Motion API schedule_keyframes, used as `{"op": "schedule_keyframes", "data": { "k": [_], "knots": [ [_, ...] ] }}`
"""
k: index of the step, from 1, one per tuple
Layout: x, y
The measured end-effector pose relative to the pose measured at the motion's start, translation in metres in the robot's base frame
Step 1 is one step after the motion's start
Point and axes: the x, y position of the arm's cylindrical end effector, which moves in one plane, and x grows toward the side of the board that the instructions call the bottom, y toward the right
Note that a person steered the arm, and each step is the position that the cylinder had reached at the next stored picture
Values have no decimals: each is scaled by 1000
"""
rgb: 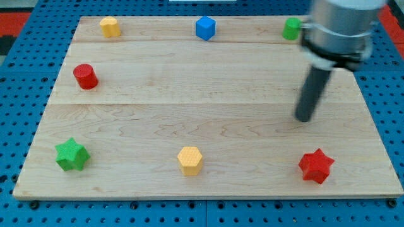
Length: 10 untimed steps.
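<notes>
Seven blocks: spread around the edges of the pale wooden board.
Tip: my tip is a bare rod, no fingers to spread or press; touches nothing.
Nearest: red star-shaped block, below the tip, apart.
Behind: green round block, partly hidden by the arm.
Far left: green star, yellow hexagonal block, red cylinder.
Care: judge contact by the rod's end, not its blurred body.

Surface: pale wooden board of jointed planks, fills most of view | Beneath board: blue perforated metal panel, showing on all sides | Beyond board's top corners: red perforated patches | Lighting: even, soft shadows
</notes>
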Motion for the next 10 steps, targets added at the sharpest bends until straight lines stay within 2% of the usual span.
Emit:
{"op": "schedule_keyframes", "data": {
  "k": [1, 2, 4, 6, 7, 8, 9, 10],
  "knots": [
    [-5, 58],
    [-40, 78],
    [-57, 15],
    [-63, 16],
    [-70, -9],
    [-85, -84],
    [-103, -122],
    [-146, -121]
  ]
}}
